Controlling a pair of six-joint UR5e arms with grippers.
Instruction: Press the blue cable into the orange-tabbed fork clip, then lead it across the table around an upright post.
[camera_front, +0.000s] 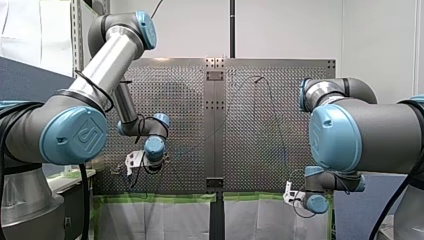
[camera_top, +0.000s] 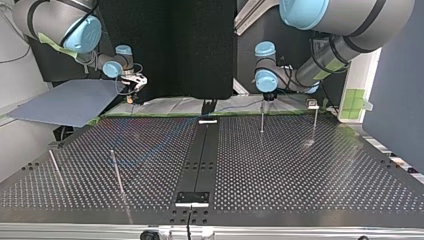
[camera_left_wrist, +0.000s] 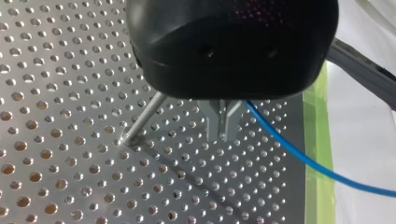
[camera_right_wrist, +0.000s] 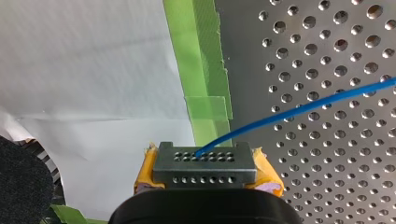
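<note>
Locate my left gripper (camera_left_wrist: 223, 135) over the perforated table (camera_left_wrist: 70, 116), inboard of the green tape (camera_left_wrist: 314, 140) and just beside the upright post (camera_left_wrist: 142, 119). Read its metal fingers as closed, beside the blue cable (camera_left_wrist: 299, 156), probably to steer it round the post. Trace the cable across the tape: thin, glossy, bright blue, gently bowed. Find my right gripper (camera_right_wrist: 205, 158) outboard of the tape, yellow pads (camera_right_wrist: 267, 175) clamped on the cable end, presumably for tension.

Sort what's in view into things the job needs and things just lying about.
Job: blue cable, my left gripper, my right gripper, upright posts.
Lying about: green tape, white sheet, blue-grey panel.
</note>
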